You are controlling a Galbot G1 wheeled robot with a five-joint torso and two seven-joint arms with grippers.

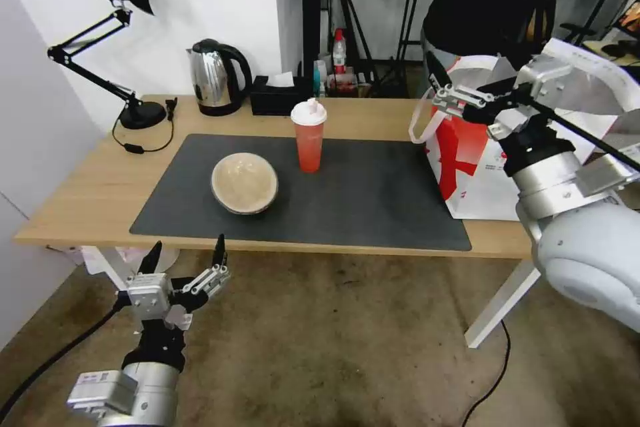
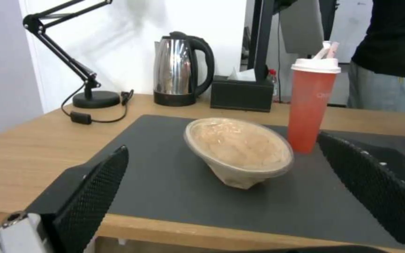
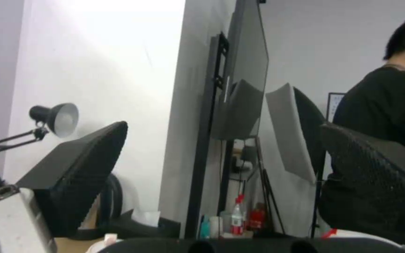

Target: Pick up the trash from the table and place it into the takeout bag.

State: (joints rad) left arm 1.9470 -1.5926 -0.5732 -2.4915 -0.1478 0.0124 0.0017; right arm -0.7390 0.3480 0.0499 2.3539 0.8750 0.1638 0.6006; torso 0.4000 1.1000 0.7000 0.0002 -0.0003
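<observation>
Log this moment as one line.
left tool: open, in front of table edge | right tool: open, above takeout bag | beige bowl, cup: on mat

Silver-grey cylindrical arm links ending in a left gripper (image 1: 185, 260) and right gripper (image 1: 437, 83) with black, dimple-textured tapered fingers (image 2: 90, 196), white knuckle blocks, black cable trailing behind.

My fingers (image 2: 95, 189) wear rough black mesh pads; the tabletop (image 1: 87, 193) is smooth pale wood, its mat (image 1: 373, 200) matt grey, the kettle (image 1: 212, 77) glossy steel.
</observation>
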